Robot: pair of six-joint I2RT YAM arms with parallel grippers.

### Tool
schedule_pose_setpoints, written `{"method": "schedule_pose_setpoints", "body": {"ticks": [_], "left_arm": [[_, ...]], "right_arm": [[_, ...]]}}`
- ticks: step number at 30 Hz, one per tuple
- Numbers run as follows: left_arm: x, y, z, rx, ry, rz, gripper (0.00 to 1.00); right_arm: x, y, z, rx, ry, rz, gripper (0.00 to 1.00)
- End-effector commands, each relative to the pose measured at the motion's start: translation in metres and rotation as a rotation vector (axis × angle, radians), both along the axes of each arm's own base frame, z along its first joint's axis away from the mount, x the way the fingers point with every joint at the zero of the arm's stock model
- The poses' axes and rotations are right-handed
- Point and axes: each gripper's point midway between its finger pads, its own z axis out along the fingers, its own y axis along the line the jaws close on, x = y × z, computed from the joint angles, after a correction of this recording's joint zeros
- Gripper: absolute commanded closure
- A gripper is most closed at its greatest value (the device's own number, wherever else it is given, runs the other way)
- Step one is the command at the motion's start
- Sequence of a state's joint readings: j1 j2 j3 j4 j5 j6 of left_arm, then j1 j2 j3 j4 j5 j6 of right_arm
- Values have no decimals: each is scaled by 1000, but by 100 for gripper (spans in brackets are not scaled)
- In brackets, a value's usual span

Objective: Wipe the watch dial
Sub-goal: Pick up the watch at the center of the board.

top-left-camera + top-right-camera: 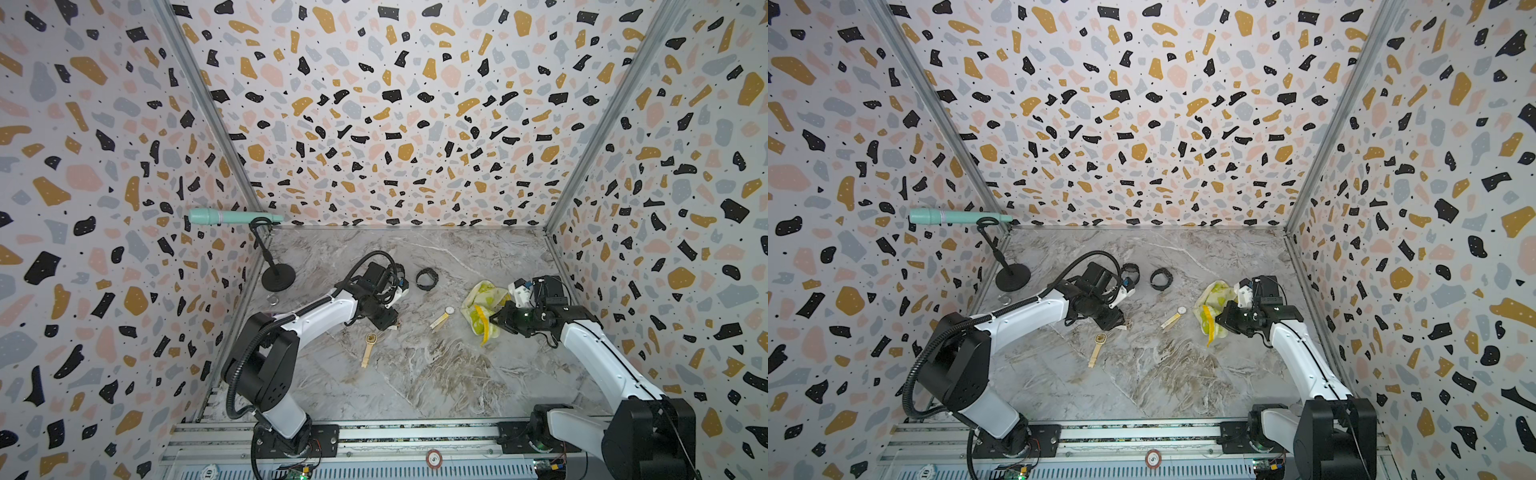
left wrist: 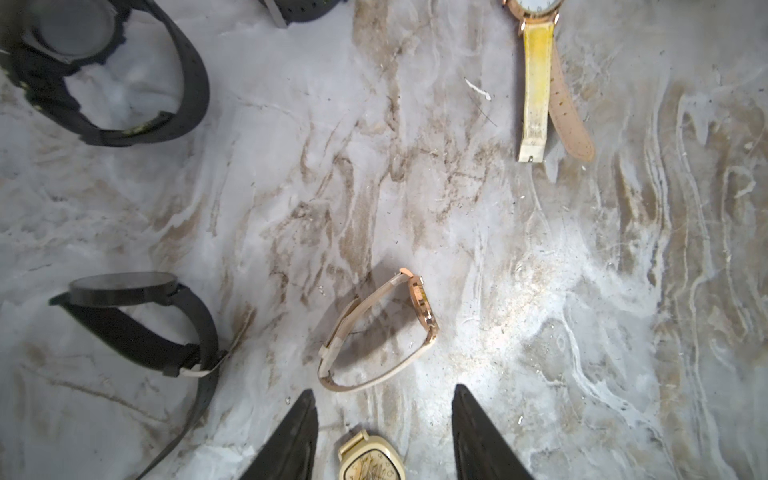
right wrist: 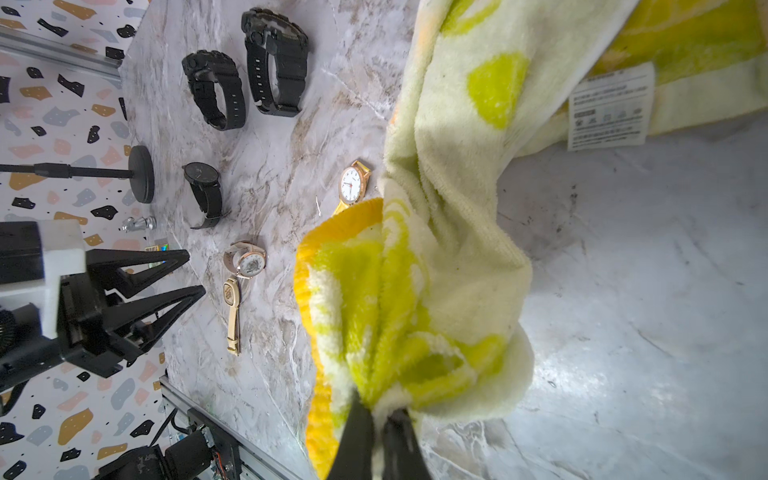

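Pinched in the right gripper [image 3: 376,419], the yellow-green terry towel [image 3: 436,249] hangs ready; the left gripper [image 2: 384,390] (spread, empty) should steady the rose-gold beige-strapped watch [image 2: 422,307] lying on its side.

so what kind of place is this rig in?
Probably a robot test booth, not a real room: printed wall panels box in a marble-look table, two arms sit on a rail at its front edge, and the right claw grips a cloth near loose watches.
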State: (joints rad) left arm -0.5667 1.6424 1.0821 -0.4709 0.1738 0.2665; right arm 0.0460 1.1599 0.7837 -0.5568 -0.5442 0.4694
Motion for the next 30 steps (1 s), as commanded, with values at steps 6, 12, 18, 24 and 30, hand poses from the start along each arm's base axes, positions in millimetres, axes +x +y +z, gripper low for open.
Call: {"method": "schedule_pose_setpoints", "body": {"ticks": [6, 12, 18, 24, 30], "left_arm": [[-3, -11, -4, -25, -35, -102, 50], [-12, -18, -21, 18, 11, -144, 51], [-19, -18, -34, 51, 19, -157, 53], [-17, -17, -42, 79, 32, -155, 53], [-13, -15, -48, 102, 24, -149, 54]], "right_arm": [[3, -1, 12, -13, -30, 13, 100], [7, -4, 14, -12, -35, 11, 100], [7, -9, 13, -10, -32, 1, 100], [10, -14, 13, 3, -31, -5, 100], [12, -18, 12, 14, -29, -9, 100]]}}
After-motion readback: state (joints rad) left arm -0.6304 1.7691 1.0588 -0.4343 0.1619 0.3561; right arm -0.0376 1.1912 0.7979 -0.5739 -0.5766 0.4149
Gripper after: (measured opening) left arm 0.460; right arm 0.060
